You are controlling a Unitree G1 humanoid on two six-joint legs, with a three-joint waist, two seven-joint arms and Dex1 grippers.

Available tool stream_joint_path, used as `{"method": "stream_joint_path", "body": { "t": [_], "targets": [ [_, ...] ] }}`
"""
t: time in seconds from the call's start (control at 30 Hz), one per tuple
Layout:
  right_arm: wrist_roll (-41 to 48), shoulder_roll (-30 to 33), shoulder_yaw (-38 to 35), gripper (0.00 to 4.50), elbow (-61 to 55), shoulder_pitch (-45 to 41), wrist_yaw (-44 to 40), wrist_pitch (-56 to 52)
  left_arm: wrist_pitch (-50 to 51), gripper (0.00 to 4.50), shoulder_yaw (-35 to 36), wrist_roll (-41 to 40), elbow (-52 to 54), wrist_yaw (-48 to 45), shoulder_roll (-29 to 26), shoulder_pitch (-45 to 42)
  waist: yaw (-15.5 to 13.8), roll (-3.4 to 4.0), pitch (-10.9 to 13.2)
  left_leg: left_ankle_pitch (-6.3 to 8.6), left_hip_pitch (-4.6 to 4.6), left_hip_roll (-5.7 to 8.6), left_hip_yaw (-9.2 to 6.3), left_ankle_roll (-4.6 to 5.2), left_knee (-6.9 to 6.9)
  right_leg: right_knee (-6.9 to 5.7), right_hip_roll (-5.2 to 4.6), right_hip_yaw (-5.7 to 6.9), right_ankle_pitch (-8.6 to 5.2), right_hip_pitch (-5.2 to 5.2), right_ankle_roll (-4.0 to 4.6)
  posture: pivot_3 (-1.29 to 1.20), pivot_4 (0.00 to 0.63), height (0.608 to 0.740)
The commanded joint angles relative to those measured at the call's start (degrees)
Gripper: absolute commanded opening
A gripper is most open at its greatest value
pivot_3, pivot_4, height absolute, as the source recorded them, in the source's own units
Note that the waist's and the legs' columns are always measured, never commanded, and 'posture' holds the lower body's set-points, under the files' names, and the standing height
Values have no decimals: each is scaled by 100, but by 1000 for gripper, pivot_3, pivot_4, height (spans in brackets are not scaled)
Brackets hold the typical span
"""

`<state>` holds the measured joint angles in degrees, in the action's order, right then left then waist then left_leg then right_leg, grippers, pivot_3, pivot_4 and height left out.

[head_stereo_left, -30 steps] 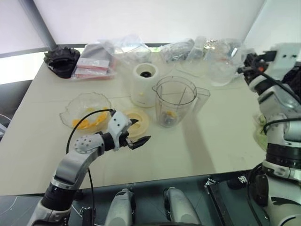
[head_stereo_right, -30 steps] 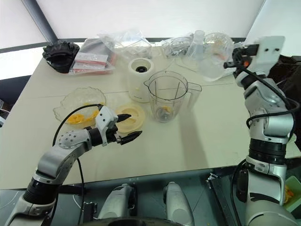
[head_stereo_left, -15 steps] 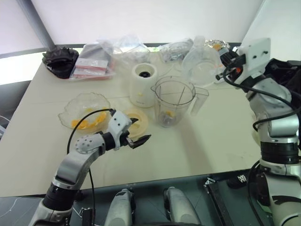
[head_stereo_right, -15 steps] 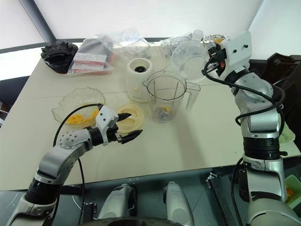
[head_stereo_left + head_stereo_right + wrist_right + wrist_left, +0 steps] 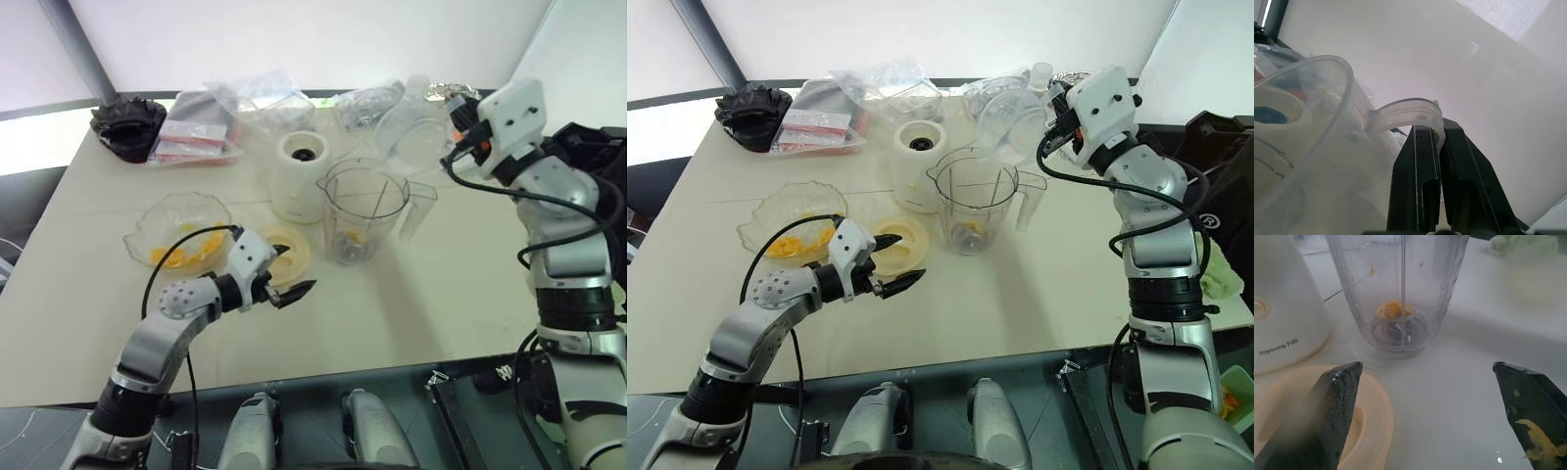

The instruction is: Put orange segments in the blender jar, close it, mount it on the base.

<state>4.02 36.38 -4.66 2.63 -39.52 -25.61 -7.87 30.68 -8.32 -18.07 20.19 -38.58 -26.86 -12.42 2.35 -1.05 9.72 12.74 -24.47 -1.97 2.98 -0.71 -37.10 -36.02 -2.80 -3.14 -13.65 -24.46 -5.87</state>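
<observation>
The blender jar stands upright mid-table, and one of the orange segments lies by its dark blade hub. More orange segments rest in a scalloped glass bowl. The cream-white base stands just behind and to the left of the jar. My right gripper is shut on the handle of a clear plastic cup, which hangs tilted above and behind the jar's rim. My left gripper hovers open and holds nothing, over the table beside the cream-yellow lid. Orange pulp sticks to one of its fingers.
Crumpled plastic bags and other clear containers crowd the table's back edge. A black object lies at the back left corner. A green cloth sits at the right edge. The near table edge runs just below my left arm.
My right arm has swung left from the table's far right, carrying the clear cup and rolling it over to a tilt above the blender jar. The left arm has stayed put.
</observation>
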Motion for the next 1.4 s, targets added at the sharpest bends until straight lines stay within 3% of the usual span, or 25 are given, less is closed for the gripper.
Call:
{"method": "stream_joint_path", "body": {
  "t": [0.03,1.4],
  "targets": [
    [-167,147,-50,61,-29,-224,-51,320,-26,4500,-4,-10,172,7,14,-91,0,0,0,0,0,0,0,0,0,0,0,0,0,0,0,0,150,740],
    [-1039,518,194,61,341,-398,-414,1479,-65,4500,-16,14,136,2,55,-94,2,0,0,0,0,0,0,0,0,0,0,0,0,0,0,0,150,740]
  ]
}}
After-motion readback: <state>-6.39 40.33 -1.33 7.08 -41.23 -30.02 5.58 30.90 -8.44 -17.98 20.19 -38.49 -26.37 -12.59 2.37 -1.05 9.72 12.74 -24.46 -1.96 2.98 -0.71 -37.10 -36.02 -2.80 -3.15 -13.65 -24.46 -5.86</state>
